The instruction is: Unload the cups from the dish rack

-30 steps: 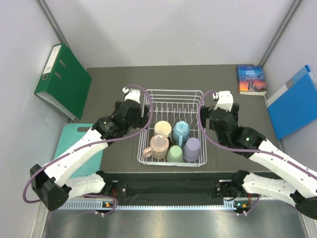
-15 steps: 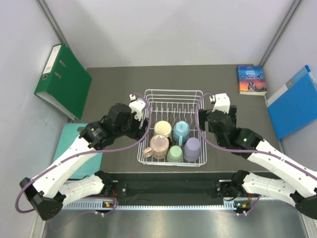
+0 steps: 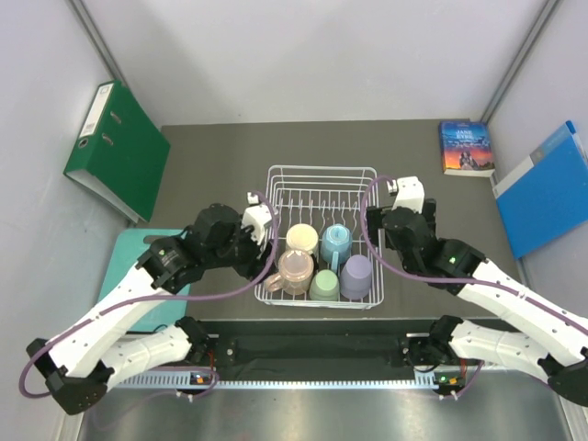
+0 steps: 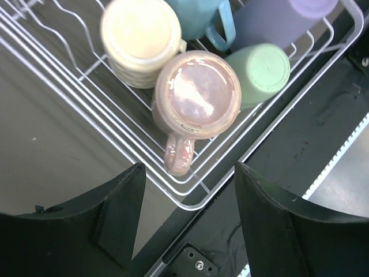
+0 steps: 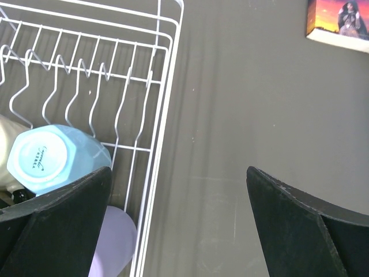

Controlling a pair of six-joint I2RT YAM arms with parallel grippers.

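Observation:
The white wire dish rack (image 3: 322,175) holds five mugs: cream (image 3: 301,239), light blue (image 3: 336,242), pink (image 3: 296,269), sage green (image 3: 324,286) and lavender (image 3: 356,276). My left gripper (image 3: 264,257) is open and empty above the rack's front left corner. In the left wrist view (image 4: 190,213) the pink mug (image 4: 196,95), its handle and the rack's rim (image 4: 190,202) lie between the fingers, below them. My right gripper (image 3: 375,237) is open and empty over the rack's right edge (image 5: 164,115). In the right wrist view (image 5: 179,231) the light blue mug (image 5: 46,158) and lavender mug (image 5: 112,242) sit by its left finger.
A green binder (image 3: 115,147) leans at the left wall and a blue folder (image 3: 547,188) at the right. A book (image 3: 467,147) lies at the back right, also in the right wrist view (image 5: 340,17). A teal board (image 3: 129,266) lies left of the rack.
My left gripper has swung right and nearer, from the rack's back left to over its front left corner by the pink mug. My right gripper has shifted slightly left and nearer.

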